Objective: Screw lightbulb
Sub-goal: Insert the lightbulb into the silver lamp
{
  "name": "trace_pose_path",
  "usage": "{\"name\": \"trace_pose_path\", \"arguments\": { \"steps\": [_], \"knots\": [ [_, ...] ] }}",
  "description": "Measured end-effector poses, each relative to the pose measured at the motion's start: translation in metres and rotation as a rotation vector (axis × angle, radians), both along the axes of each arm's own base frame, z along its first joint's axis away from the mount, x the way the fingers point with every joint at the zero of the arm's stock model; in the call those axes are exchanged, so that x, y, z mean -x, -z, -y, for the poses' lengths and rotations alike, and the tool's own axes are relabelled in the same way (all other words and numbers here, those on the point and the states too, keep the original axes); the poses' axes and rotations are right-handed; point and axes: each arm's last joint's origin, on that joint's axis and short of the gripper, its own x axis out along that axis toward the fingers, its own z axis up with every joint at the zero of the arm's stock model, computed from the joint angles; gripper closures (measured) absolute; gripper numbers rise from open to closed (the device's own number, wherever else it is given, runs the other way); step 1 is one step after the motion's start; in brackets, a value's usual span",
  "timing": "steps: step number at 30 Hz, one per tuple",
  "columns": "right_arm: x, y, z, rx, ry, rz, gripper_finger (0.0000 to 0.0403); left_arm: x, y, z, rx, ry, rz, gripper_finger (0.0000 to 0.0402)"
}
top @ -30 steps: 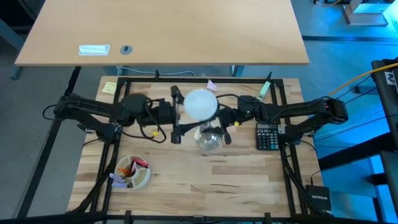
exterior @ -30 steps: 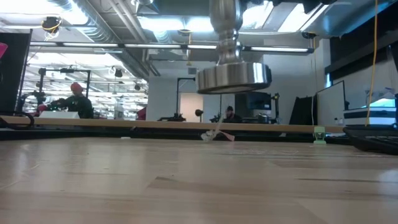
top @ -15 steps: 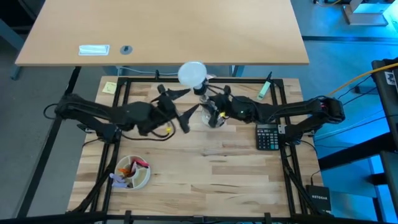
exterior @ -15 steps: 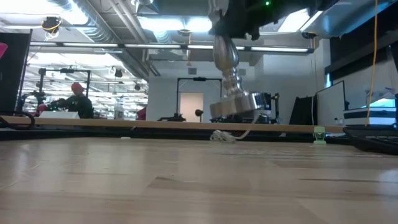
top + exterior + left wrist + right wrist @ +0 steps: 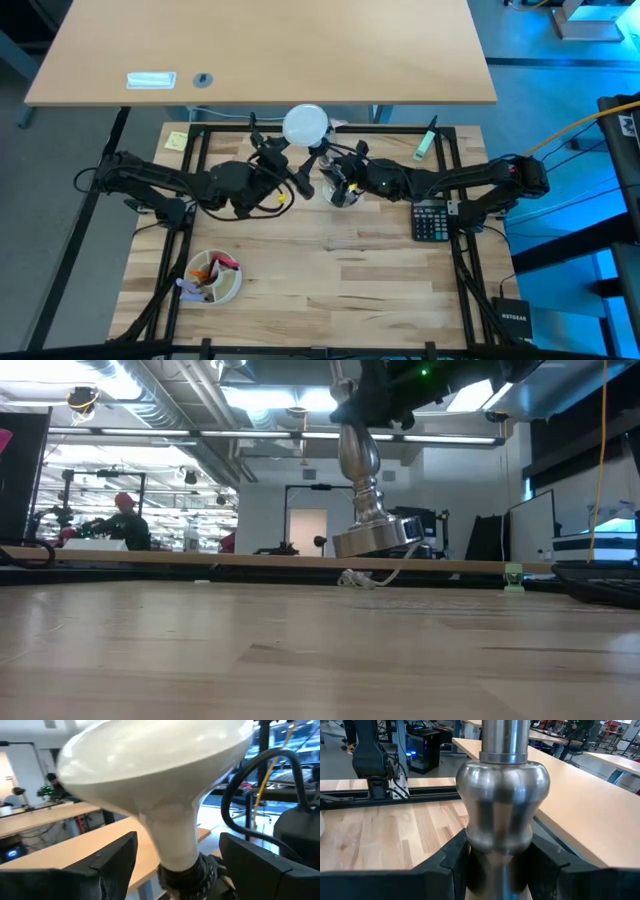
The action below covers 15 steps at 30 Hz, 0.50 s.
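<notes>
Left wrist view: bulb (image 5: 150, 785) seated in socket (image 5: 182, 872), fingers (image 5: 107, 865) wide either side.
We'd close squarely on the neck before twisting; right gripper (image 5: 497, 865) clamps the stand (image 5: 502, 805), lifted off the table (image 5: 340, 290).

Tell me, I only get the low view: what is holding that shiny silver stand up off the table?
Observer: The right hand is shut around the stem of the stand; the right wrist view shows it.
Operator: Is anything on top of it?
Observer: Yes, the white lightbulb sits in its black socket, plain from above.
Operator: And the other hand?
Observer: The left hand has its fingers open on either side of the lightbulb's neck, not touching it.
</notes>
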Motion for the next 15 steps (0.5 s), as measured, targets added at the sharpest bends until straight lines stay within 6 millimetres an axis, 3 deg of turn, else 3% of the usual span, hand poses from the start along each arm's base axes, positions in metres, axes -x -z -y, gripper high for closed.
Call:
{"name": "trace_pose_path", "arguments": {
  "steps": [15],
  "knots": [
    [0.0,-0.001,0.001,0.001,0.02,0.013,0.0256,-0.004,-0.005,-0.025,0.065,0.045,0.153,0.0128]
  ]
}}
